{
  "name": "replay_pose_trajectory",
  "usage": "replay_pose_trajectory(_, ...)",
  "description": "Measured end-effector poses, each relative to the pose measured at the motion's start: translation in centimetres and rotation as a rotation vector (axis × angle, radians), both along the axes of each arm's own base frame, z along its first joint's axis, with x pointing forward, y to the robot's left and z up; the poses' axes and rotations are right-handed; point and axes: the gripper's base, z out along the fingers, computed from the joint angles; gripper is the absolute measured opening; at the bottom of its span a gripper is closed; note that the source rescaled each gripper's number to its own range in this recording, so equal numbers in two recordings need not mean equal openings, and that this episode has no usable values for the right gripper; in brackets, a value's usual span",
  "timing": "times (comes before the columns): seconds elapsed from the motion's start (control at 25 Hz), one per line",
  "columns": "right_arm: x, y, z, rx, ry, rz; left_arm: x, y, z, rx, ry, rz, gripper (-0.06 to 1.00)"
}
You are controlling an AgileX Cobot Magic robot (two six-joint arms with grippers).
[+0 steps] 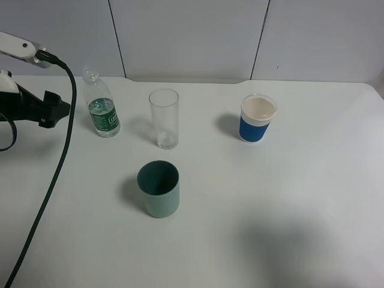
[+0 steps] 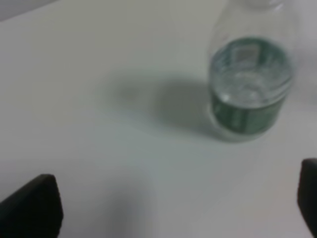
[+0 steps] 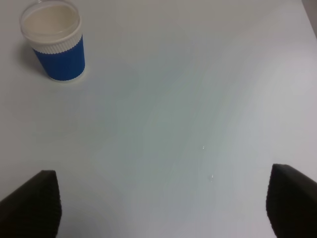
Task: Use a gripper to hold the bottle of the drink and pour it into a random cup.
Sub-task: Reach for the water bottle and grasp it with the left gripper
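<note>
The small clear bottle [image 1: 101, 110] with a dark green label stands upright at the back left of the white table. It also shows in the left wrist view [image 2: 250, 84], ahead of the fingers and apart from them. My left gripper [image 1: 55, 111] is open and empty, just left of the bottle, with a black cable [image 1: 51, 180] trailing from the arm. The teal-green cup [image 1: 158, 188] stands upright in the front middle. My right gripper [image 3: 161, 203] is open and empty over bare table; it is out of the exterior view.
A tall clear glass [image 1: 164, 118] stands right of the bottle, behind the teal cup. A blue-and-white paper cup [image 1: 258, 118] stands at the back right, also in the right wrist view [image 3: 54, 39]. A grey panelled wall [image 1: 192, 36] runs behind the table.
</note>
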Motion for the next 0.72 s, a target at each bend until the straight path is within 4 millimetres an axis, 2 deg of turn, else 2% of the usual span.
replay_pose_trajectory(0.52, 0.0, 0.0, 0.0, 0.000, 0.000, 0.000, 2.2, -2.3, -3.1, -0.125, -0.041, -0.186, 0.98)
replay_pose_trajectory(0.72, 0.0, 0.0, 0.0, 0.000, 0.000, 0.000, 2.9, -2.9, -5.1, -0.156, -0.009, -0.227, 0.98)
